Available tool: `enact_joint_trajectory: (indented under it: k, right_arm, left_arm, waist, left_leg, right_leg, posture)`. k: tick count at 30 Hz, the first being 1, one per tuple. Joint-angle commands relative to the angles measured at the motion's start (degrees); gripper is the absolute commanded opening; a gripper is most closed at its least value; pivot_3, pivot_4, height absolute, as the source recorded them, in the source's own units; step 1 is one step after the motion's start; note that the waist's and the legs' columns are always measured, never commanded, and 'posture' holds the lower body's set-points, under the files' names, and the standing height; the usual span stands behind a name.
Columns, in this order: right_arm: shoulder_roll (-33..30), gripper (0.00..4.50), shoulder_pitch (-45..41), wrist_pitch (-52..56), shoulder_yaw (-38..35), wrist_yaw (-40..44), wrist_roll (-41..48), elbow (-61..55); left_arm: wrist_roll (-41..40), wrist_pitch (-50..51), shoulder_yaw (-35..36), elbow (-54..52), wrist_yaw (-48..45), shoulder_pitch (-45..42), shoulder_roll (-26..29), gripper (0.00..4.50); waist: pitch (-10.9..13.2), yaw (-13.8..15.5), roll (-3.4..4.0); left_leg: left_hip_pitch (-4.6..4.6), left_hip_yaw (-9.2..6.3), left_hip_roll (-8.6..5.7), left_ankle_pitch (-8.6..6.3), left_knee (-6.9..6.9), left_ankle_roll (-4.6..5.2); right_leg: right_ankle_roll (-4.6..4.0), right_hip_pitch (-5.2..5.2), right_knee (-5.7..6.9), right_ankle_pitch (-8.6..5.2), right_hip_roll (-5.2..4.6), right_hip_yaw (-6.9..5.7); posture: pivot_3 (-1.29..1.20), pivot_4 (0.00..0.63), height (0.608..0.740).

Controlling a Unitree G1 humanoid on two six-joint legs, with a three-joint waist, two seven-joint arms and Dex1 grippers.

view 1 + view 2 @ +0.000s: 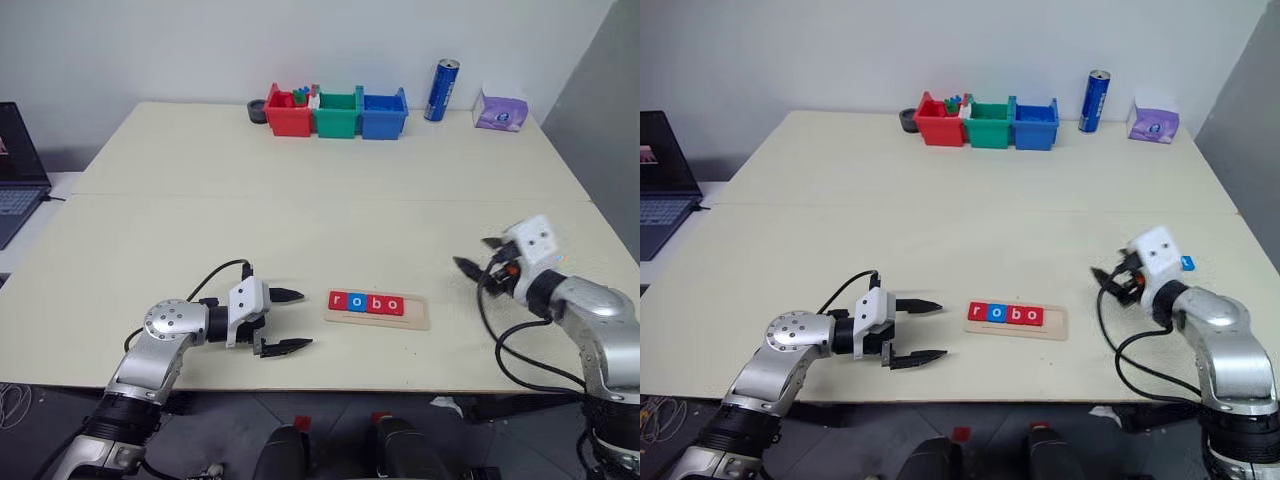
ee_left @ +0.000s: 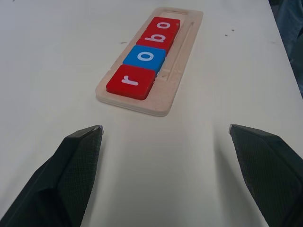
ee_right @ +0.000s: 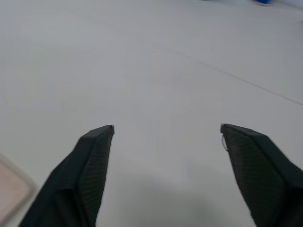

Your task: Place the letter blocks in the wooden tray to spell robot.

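Wooden tray (image 1: 377,309) lower centre of the bench (image 1: 300,210), letter blocks (image 1: 366,302) reading "robo"; 't' slot empty. Left gripper (image 1: 289,321) and right gripper (image 1: 470,262): jaws apart, empty. Next: find the 't', seat it flush after the last 'o'.

Two black fingers (image 3: 90,175) of the right gripper (image 3: 166,126) are seen spread wide apart, with nothing held between them. Beneath them a pale table (image 3: 161,71) is spread out, crossed by a thin seam line (image 3: 236,80). A rounded corner of the wooden tray (image 3: 12,189) is seen just beside one finger.
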Motion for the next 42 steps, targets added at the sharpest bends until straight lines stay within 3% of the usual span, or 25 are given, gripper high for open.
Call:
enact_joint_trajectory:
  k: [1,3,13,21,25,31,37,42]
  right_arm:
    - [-0.1,4.47,-4.2,-6.2,-5.5,-8.0,-1.8,8.8]
    - [-1.2,4.47,-8.2,-7.2,-6.1,-10.6,-2.3,17.4]
    - [-7.4,4.47,-26.4,-16.8,0.0,-7.9,-4.2,58.9]
    - [-7.3,4.47,-28.0,-13.3,0.5,-6.0,-2.7,65.7]
    - [-6.7,3.61,-26.1,-12.3,1.5,-6.1,-2.9,64.0]
    - [-5.9,1.52,-21.8,-11.3,4.2,-6.0,-3.2,55.1]
    - [-1.6,1.46,-5.4,1.5,1.6,-9.3,1.8,20.1]
    - [10.9,1.46,8.0,16.3,-1.3,-18.9,6.1,-9.9]
  left_arm:
    - [-0.8,-0.3,0.5,-1.6,0.1,-1.2,-0.3,4.50]
    - [-0.7,-0.4,0.2,-1.3,-0.1,-1.8,-0.6,4.50]
    - [-0.8,0.0,0.0,-2.0,-0.6,-2.3,-0.3,4.50]
    - [-0.8,0.1,0.8,-3.1,-0.1,-0.5,1.0,4.50]
    - [-0.7,-0.3,1.0,-2.8,-0.3,0.0,1.7,4.50]
    - [-0.4,-1.1,0.5,-1.8,-1.0,-0.6,2.2,4.50]
    - [-0.1,-1.9,-0.1,-0.1,-1.7,-1.9,1.7,4.50]
    - [0.1,-1.7,-0.7,0.2,-2.0,-2.8,1.1,4.50]
  waist:
    - [0.0,-0.1,0.02]
    - [0.0,-0.3,0.02]
    - [0.0,-0.6,0.09]
    - [0.0,-1.0,0.08]
    - [0.0,-1.0,0.07]
    - [0.0,-0.6,0.03]
    - [0.0,-0.1,0.06]
    - [-0.1,-0.1,0.14]
  left_leg:
    - [0.00,0.04,-0.01,0.00,0.00,0.00]
    - [0.04,0.12,-0.02,0.00,-0.01,0.00]
    - [0.06,0.28,-0.03,-0.01,-0.09,0.02]
    - [0.03,0.23,0.00,-0.01,-0.08,0.03]
    - [0.04,0.16,0.00,-0.01,-0.07,0.03]
    - [0.03,0.07,-0.01,-0.01,-0.05,0.03]
    - [-0.02,-0.07,0.08,-0.01,-0.09,0.02]
    - [-0.04,-0.17,0.13,-0.01,-0.09,0.02]
  right_leg:
    - [-0.02,0.00,0.00,0.01,0.00,0.03]
    - [-0.02,0.00,0.01,0.01,0.01,0.09]
    - [-0.04,-0.02,-0.03,0.03,0.07,0.21]
    - [-0.04,-0.01,-0.04,0.03,0.00,0.21]
    - [-0.04,0.02,-0.02,0.03,0.00,0.20]
    - [-0.04,0.07,-0.03,0.03,-0.01,0.18]
    - [-0.04,0.03,-0.02,0.02,0.02,0.15]
    - [-0.02,0.01,0.03,-0.01,0.01,0.11]
  posture:
    - [0.00,0.150,0.740]
    - [0.00,0.150,0.740]
    - [0.00,0.150,0.740]
    - [0.00,0.150,0.740]
    - [0.00,0.150,0.740]
    - [0.00,0.150,0.740]
    - [0.00,0.150,0.740]
    - [0.00,0.150,0.740]
